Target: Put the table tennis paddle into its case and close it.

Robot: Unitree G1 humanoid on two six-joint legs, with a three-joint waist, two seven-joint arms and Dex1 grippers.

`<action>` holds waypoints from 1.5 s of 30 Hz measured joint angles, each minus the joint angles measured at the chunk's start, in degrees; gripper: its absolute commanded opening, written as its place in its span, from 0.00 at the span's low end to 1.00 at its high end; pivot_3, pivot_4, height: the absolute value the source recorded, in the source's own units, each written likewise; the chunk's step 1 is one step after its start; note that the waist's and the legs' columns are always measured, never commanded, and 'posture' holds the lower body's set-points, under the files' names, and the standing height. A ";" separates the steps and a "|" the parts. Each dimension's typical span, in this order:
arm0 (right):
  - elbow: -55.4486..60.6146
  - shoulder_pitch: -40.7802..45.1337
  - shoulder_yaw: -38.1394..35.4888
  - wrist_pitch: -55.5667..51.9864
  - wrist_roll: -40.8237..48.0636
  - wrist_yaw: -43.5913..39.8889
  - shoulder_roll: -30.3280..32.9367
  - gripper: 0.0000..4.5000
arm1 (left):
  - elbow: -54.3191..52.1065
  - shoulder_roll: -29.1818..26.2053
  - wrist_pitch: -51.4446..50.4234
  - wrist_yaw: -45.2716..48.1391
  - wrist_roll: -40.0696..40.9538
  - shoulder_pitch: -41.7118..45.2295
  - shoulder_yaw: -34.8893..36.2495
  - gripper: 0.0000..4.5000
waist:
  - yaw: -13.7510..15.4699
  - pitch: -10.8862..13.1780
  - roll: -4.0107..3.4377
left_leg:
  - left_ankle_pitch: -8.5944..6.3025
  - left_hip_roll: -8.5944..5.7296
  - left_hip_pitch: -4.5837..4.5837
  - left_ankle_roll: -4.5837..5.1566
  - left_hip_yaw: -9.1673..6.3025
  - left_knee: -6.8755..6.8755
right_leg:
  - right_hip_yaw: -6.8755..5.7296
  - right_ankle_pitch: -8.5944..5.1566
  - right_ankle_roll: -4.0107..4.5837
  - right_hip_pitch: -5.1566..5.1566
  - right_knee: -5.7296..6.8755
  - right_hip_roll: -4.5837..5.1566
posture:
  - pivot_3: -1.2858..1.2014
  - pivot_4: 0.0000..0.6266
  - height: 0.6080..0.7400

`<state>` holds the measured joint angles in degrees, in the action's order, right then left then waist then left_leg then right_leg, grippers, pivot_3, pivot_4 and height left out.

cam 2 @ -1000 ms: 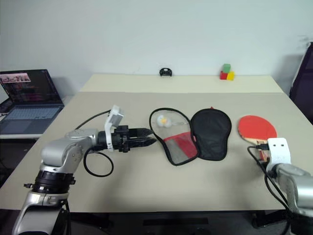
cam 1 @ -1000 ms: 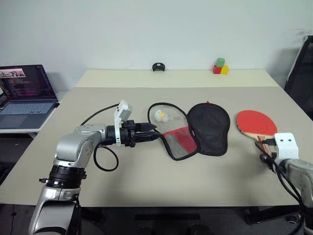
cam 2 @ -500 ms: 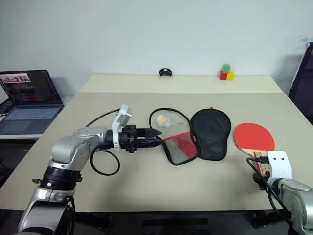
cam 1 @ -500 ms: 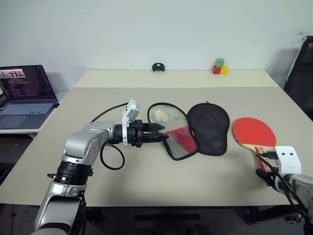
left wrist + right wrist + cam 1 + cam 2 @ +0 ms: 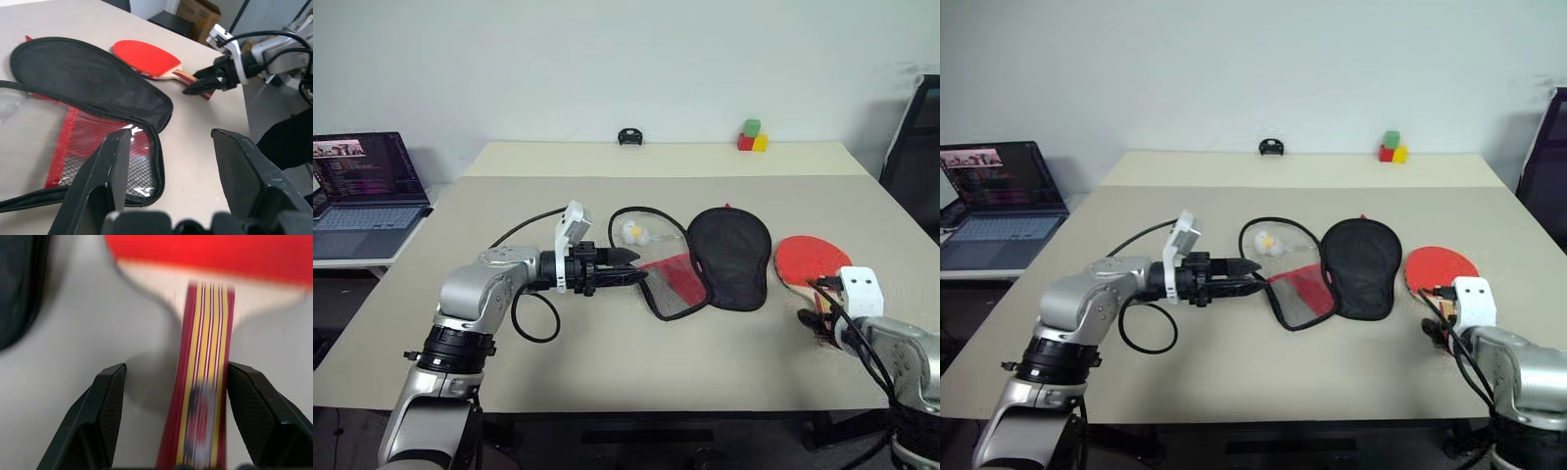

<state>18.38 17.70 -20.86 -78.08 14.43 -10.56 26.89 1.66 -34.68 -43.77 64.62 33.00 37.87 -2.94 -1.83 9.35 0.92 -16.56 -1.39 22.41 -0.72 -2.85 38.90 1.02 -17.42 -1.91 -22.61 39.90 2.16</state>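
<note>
A: Your right claw (image 5: 168,426) is standing wide, straddling the table tennis paddle (image 5: 806,259) handle on the counter (image 5: 607,362). Rigid, light; grip there.

B: Beyond, your left claw (image 5: 631,277) is gaping empty beside the case (image 5: 705,269), lying unzipped. Soft, floppy; pinch the zipper rim.

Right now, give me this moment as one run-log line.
paddle: flat on table, outside case | case: open | right gripper: open, straddling paddle handle, no grip | left gripper: open at case edge
</note>
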 measured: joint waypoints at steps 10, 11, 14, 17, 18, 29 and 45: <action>-5.89 0.91 0.26 5.95 -0.29 0.69 0.17 0.74 | -0.81 -1.94 -0.58 -0.07 0.14 -0.01 0.33 0.63 | 0.02 0.00 0.04 | -0.01 0.01 -0.52 0.01 -0.02 -0.01 | -0.02 0.00 -0.01 0.56 -0.12 0.01 | 0.52 0.24 1.00; -5.84 0.87 0.25 5.91 -0.29 0.85 0.15 0.70 | -0.80 -2.07 -0.58 -0.08 0.14 -0.01 0.42 0.63 | 0.02 0.00 0.04 | -0.01 0.00 -0.52 0.01 -0.02 -0.01 | -0.02 0.00 -0.01 0.57 -0.12 0.01 | 0.52 0.24 1.00; -5.42 0.65 0.25 5.57 -0.30 1.16 -0.40 0.54 | -0.81 -2.09 -0.57 -0.08 0.15 -0.01 0.50 0.63 | 0.04 -0.01 0.06 | -0.01 0.00 -0.52 0.01 -0.03 -0.01 | -0.03 0.00 -0.01 0.57 -0.13 0.02 | 0.52 0.24 1.00; -4.80 0.66 -0.30 5.22 -0.38 2.87 -1.62 0.35 | -0.80 -2.26 -0.57 -0.22 0.11 -0.01 0.57 0.63 | 0.08 -0.02 0.08 | -0.01 0.00 -0.52 0.01 -0.05 -0.01 | -0.04 0.00 -0.01 0.57 -0.14 0.02 | 0.52 0.24 1.00; -4.67 0.69 -0.67 5.22 -0.44 3.47 -2.10 0.29 | -0.79 -2.39 -0.57 -0.32 0.10 -0.02 0.81 0.63 | 0.14 -0.03 0.09 | -0.01 0.00 -0.52 0.01 -0.06 -0.01 | -0.04 0.00 -0.01 0.57 -0.14 0.02 | 0.52 0.24 1.00; -1.99 1.21 -2.31 4.25 -1.55 8.27 -6.26 0.24 | -0.76 -4.78 -0.63 -1.57 0.12 -1.28 3.47 0.63 | 0.16 -0.02 0.09 | -0.01 0.00 -0.48 0.01 -0.08 -0.08 | -0.05 0.00 -0.01 0.56 -0.25 0.03 | 0.52 0.24 1.00; 6.72 17.20 -5.11 -2.95 -2.42 14.78 -14.06 0.24 | 0.59 -5.82 -0.31 -1.58 -0.25 -2.30 4.88 0.63 | -0.28 0.18 -0.24 | -0.01 0.02 -0.34 0.00 -0.05 -0.37 | -0.01 -0.02 0.03 0.29 -0.43 0.01 | 0.52 0.24 1.00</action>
<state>25.11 34.91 -25.97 -81.03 12.01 4.21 12.83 2.25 -40.50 -44.07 63.04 32.75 35.57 1.93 -2.11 9.53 0.67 -16.57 -1.37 22.07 -0.72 -2.91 38.53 1.01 -17.44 -1.88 -22.32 39.47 2.17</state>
